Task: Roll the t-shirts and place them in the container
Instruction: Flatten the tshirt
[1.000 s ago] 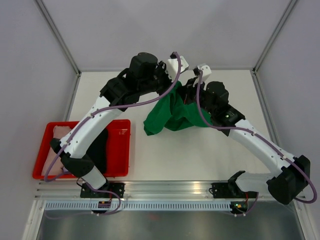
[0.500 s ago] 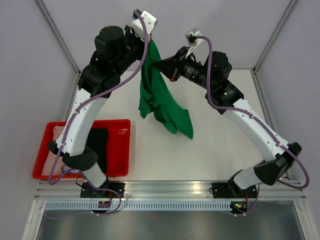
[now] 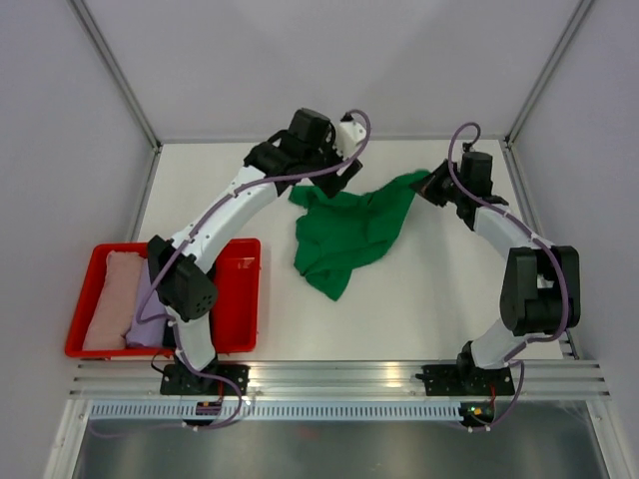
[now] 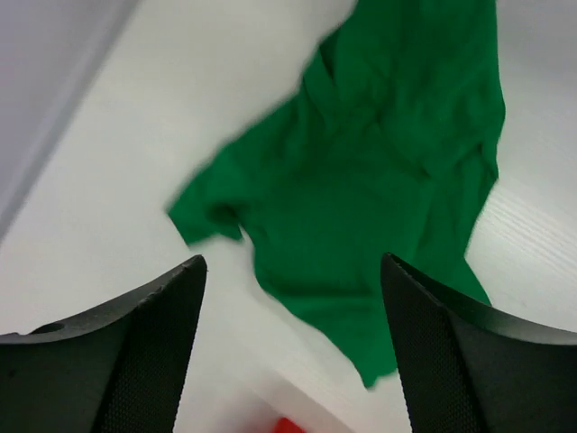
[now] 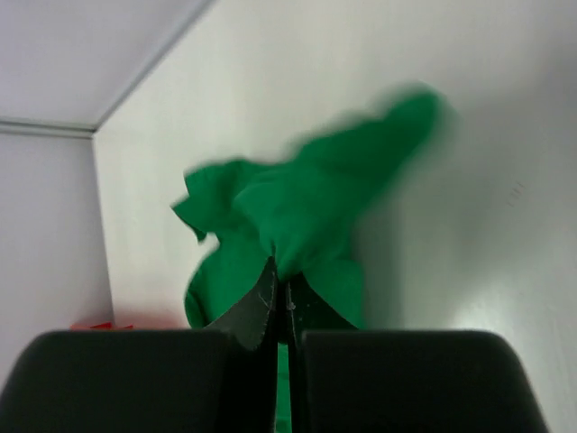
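Right end effector [image 5: 279, 298] pinches the green t-shirt [image 3: 349, 225]; left end effector [image 4: 293, 266] gapes wide, empty.

A plain bright green shirt [image 3: 349, 228] lies on the white bench [image 3: 419, 299]. The tray [image 3: 250, 299] is red; in it, a pale pink shirt [image 3: 105, 299] and a lavender shirt [image 3: 147, 314]. The arms [image 3: 225, 215] are white and black, the cables [image 3: 450, 160] purple.

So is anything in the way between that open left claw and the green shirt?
Nothing visible. The left gripper hangs open over the green t-shirt, with only air between them. The right gripper is shut on the shirt's edge.
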